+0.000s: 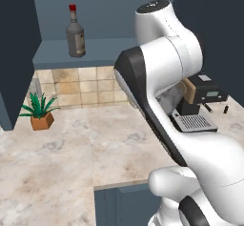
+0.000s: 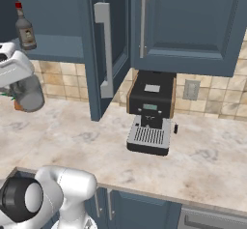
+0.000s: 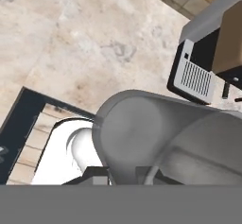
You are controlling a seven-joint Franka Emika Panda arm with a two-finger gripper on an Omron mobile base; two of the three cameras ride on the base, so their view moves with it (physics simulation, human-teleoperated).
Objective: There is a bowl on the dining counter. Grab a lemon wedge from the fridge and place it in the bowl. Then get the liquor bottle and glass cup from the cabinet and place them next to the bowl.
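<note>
- The claw [image 3: 122,176] is closed on the cup [image 2: 29,93]; in the hand view its two dark tips sit either side of the cup's grey translucent wall.
- In the right base view the cup hangs clear of the bench [image 1: 71,148], tilted, just under the white hand and in front of the tiled wall.
- In the left base view the cup shows as a grey patch behind the forearm, near the coffee machine [image 2: 150,112].
- The bottle [image 1: 75,33] stands upright on the lower shelf of the open cabinet [image 1: 102,53], red cap on top, pale label facing out, towards the shelf's left side.
- The bottle is above the cup and well apart from it.
- The cabinet door [image 2: 103,49] stands swung out, its long metal handle facing the camera in the right base view.
- The coffee machine, black with a wood-coloured side and a grey drip grille, sits on the bench against the tiles, below the closed cabinets to the right.
- A small potted plant [image 1: 40,110] in a terracotta pot stands on the bench at the left, under the open cabinet.
</note>
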